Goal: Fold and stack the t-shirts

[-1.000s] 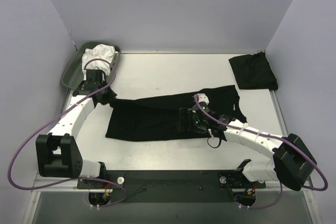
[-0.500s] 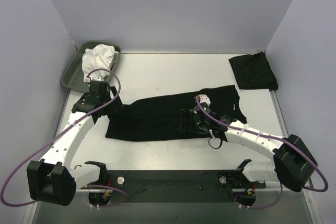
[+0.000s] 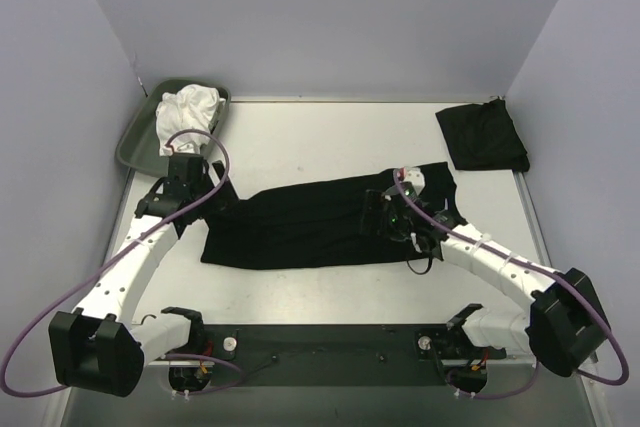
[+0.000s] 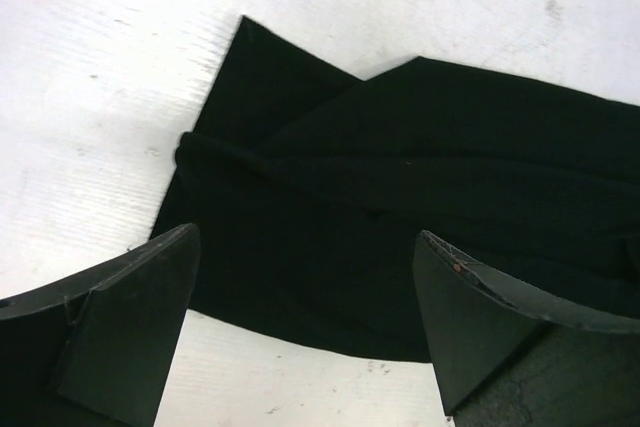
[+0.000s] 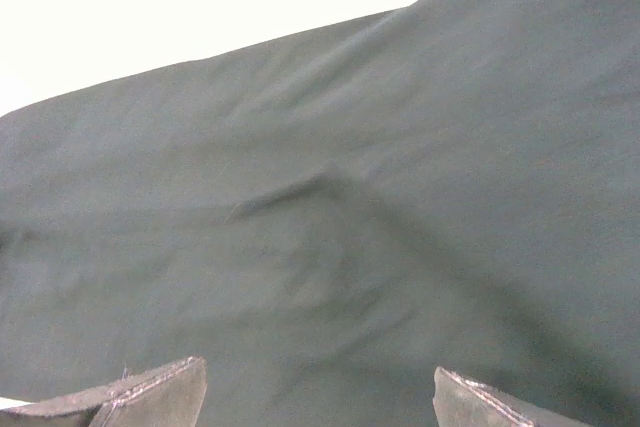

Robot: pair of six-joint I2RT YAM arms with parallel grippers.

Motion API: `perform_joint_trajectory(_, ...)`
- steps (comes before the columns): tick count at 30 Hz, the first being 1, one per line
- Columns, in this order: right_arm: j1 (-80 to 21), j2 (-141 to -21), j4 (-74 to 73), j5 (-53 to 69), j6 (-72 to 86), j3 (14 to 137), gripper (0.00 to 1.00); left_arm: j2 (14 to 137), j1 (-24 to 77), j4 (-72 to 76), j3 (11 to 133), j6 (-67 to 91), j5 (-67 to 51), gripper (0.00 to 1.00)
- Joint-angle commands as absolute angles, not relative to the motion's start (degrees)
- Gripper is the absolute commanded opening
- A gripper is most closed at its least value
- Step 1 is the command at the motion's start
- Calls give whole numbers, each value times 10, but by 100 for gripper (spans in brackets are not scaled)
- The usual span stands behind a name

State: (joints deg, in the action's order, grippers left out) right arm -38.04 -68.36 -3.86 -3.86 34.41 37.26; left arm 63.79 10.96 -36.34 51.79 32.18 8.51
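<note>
Now the black thin-cloth t-shirt (image 3: 300, 222) lies as a long wrinkled band in the middle of the white table (image 3: 300, 142), with bare surface along its edges. The left gripper (image 4: 305, 247) and the right gripper (image 5: 320, 367) are spread wide above it, holding nothing. A second, folded black t-shirt (image 3: 482, 137) rests in the far right corner.

Mid-table spread t-shirt (image 3: 290, 227), folded t-shirt (image 3: 482, 137) far right, tray (image 3: 132, 143) far left

Bare worktop (image 3: 330, 142) lies behind the spread t-shirt (image 3: 290, 227), a wide strip with room to pass. The folded t-shirt (image 3: 482, 137) fills the far right corner. The tray (image 3: 128, 142) with white cloth (image 3: 188, 107) blocks the far left corner. Walls (image 3: 320, 17) close in left, right and back.
</note>
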Motion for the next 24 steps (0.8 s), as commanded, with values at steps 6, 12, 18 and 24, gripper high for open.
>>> perform_joint_trajectory(6, -210, -734, -115, -97, 298, 470, 99, 669, 132, -275, 538, 332, -40, 97)
perform_joint_trajectory(12, -175, -830, -115, -69, 283, 533, 91, 646, 133, -271, 529, 323, -61, 98)
perform_joint_trajectory(18, -165, -900, -115, -61, 288, 575, 74, 641, 134, -265, 519, 317, -76, 97)
perform_joint_trajectory(24, -163, -949, -115, -57, 290, 602, 62, 646, 133, -258, 512, 310, -81, 97)
